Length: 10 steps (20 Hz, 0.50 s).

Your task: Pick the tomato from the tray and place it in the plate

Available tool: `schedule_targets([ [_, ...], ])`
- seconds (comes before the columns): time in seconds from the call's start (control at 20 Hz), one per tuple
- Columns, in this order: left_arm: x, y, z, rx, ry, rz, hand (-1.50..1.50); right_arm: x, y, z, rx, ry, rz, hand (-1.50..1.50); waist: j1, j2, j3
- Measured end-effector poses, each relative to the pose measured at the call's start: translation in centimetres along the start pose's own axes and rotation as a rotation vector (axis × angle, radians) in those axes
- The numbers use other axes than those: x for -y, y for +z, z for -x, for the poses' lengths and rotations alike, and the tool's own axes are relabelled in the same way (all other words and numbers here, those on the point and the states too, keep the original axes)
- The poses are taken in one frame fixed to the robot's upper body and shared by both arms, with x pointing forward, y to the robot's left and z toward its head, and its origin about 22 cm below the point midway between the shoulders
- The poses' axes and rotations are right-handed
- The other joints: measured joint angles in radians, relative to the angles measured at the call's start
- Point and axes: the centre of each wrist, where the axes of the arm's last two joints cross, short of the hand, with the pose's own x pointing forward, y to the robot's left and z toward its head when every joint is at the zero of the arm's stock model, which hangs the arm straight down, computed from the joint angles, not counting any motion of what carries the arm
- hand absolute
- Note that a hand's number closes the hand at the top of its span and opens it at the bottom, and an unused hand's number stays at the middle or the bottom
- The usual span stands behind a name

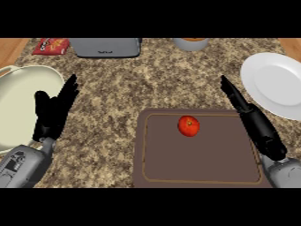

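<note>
On the brown tray [198,163], near its far edge and a little left of the middle, sits the red tomato [188,126]. Nothing is touching it.

The right hand [260,128] is the closer one. It is over the right edge of the tray, and the tomato lies just to its left, apart from it. The hand is open, with straight fingers. It stretches long from near to far, and its tips lean a little left. To reach the tomato, I think it has to move left and wrap around it.

The left hand [50,115] rests open at the left, fingers up, by a big cream bowl [9,110]. It is well apart from the tomato.

The tomato is almost round, so it has no real long side. I cannot tell which way its top points.

The white plate [280,84] waits at the far right, just past the right hand's fingertips.
</note>
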Motion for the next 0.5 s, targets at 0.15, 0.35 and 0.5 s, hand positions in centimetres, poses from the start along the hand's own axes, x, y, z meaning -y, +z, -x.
schedule_targets([
  [0.15, 0.0, 0.0, -1.9, 0.106, -0.028, 0.037, 0.00, 0.0, 0.5, 2.2, -0.167, -0.150, 0.036, -1.50, 0.011, 0.025, -0.009],
  [0.35, 0.8, 0.1, -5.1, 0.297, -0.079, 0.125, 0.00, -0.8, 2.9, 6.6, -0.538, -0.342, 0.055, -1.50, 0.032, 0.055, -0.012],
  [0.5, 1.4, 0.5, -6.0, 0.384, -0.097, 0.209, 0.00, 2.1, 1.9, 6.8, -0.695, -0.216, -0.021, -1.50, 0.064, 0.047, -0.027],
])
